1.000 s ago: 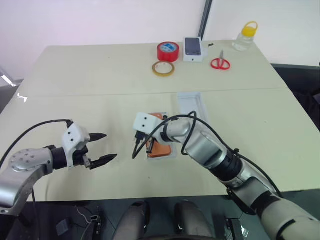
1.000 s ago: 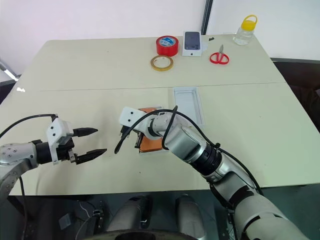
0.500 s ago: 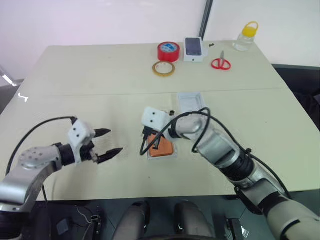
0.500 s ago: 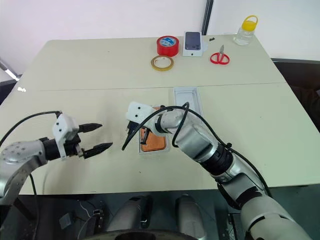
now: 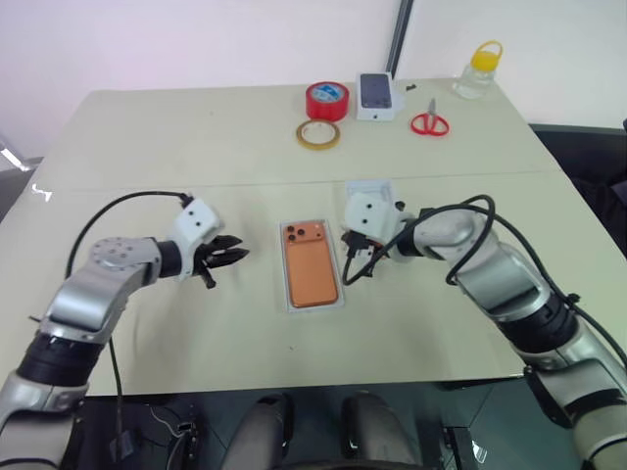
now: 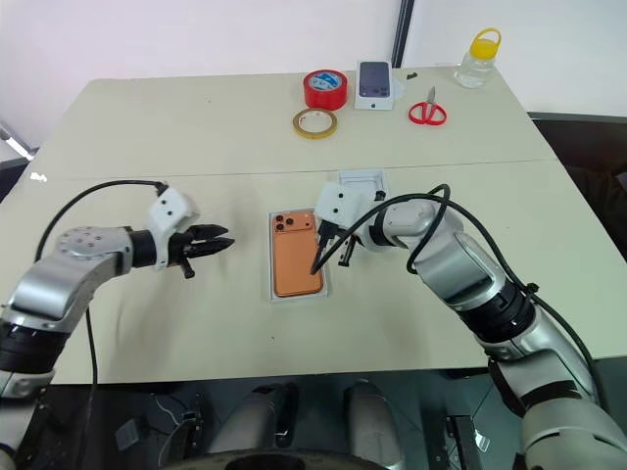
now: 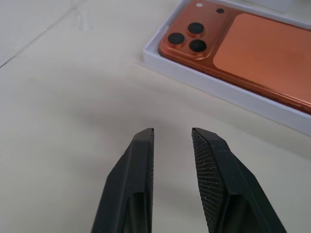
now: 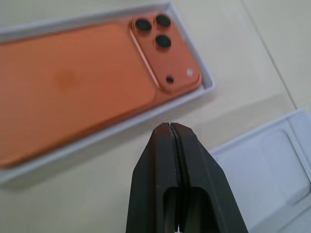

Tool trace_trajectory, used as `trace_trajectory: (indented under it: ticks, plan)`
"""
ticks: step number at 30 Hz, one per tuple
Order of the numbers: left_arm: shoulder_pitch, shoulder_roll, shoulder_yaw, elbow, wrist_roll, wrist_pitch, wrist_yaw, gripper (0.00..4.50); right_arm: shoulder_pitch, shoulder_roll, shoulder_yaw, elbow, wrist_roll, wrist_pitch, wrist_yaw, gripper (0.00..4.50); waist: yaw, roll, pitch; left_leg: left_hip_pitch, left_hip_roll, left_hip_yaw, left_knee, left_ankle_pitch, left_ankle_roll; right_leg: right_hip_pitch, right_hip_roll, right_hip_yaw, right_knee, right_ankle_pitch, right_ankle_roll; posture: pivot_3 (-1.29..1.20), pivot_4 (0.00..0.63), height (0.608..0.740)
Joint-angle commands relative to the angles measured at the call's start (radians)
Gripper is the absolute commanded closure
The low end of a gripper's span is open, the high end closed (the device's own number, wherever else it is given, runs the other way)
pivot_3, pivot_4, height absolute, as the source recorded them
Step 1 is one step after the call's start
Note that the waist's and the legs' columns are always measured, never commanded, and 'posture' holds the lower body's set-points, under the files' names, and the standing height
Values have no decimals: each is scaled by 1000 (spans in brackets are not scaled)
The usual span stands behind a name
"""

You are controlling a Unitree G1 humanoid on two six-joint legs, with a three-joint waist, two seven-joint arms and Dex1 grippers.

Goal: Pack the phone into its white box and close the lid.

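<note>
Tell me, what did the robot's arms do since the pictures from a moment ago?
The right gripper, shut, pulled off the phone toward the robot's right, so the phone now lies uncovered in the white box. The left gripper came in closer to the box and narrowed its fingers, holding nothing. The lid, tapes, scissors and bottle stayed where they were.

Phone lying back up in white box mid-table. Left gripper beside it, empty. Lid behind right gripper.
</note>
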Motion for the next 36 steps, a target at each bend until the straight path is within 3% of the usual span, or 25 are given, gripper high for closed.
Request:
trace_trajectory:
  ticks: [1,13,21,36]
  plan:
    - [-59,-18,-76,15,61,11,-41,3325,-3,-16,37,-16,-44,-44,5,4500,0,0,0,0,0,0,0,0,0,0,0,0,0,0,0,0,150,740]
    - [-169,-125,-195,18,120,164,-79,3325,26,21,133,34,-137,-75,-1,4500,3,0,0,0,0,0,4,0,0,1,0,0,1,0,0,0,150,740]
    - [-165,-216,-253,-37,152,240,-34,3325,44,35,123,-12,-136,-61,26,4500,8,0,0,-1,0,0,11,-1,2,4,1,-1,1,0,1,0,150,740]
    - [-194,-401,-361,-47,171,283,-39,3325,202,-124,22,-231,-123,74,50,4500,35,0,-1,-1,-2,-1,14,-3,5,7,-1,-2,0,-1,2,0,150,740]
